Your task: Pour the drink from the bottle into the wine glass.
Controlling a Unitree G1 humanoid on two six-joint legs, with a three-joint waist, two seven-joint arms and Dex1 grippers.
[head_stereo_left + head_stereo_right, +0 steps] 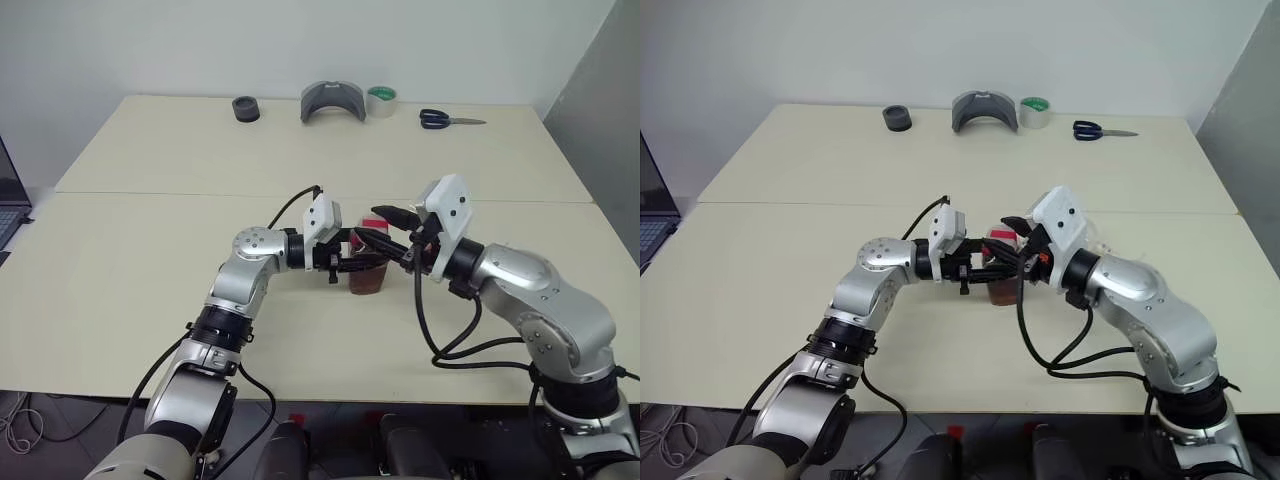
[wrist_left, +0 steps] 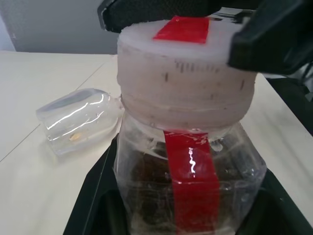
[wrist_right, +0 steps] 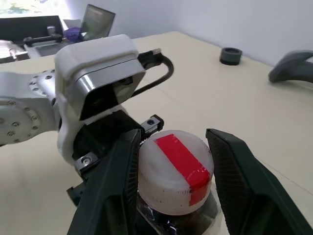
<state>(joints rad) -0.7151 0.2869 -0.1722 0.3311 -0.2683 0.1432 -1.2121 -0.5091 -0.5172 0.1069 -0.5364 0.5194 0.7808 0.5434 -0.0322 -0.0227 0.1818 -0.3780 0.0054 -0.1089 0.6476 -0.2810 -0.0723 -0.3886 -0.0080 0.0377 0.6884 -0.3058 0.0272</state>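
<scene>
**Bottle held mid-table, both grippers on it**

Bottle (image 1: 367, 268) is held upright above the cream table (image 1: 140, 290), in the near half, just this side of the seam between the 2 tabletops. All places below are given from the bottle.

- Left gripper (image 1: 362, 262): reaches in from the bottle's left, level, its 2 black fingers pinching the clear body below the shoulders. In the left wrist view the body sits between them, drink (image 2: 156, 178) dark reddish-brown inside, a red label strip running down the front.
- Right gripper (image 3: 172, 169): comes in from the bottle's right. Its 2 fingers (image 3: 110, 188) flank the white cap (image 3: 173, 178), 1 on each side. The near finger lies against the cap's side; the other looks just beside it, contact not certain. Red strip crosses the cap's top.
- Wine glass (image 2: 78, 120): lies on its side on the table, near the bottle, on its far-right side, behind the right wrist. Bowl clear; stem and foot not made out.
- Far edge of the table, well beyond the bottle: a black ring (image 1: 246, 109), a grey curved piece (image 1: 333, 100), a roll of tape with a green core (image 1: 381, 100), blue-handled scissors (image 1: 448, 119).
- Well left of the bottle, at the table's left edge: a laptop corner (image 1: 10, 210).
</scene>
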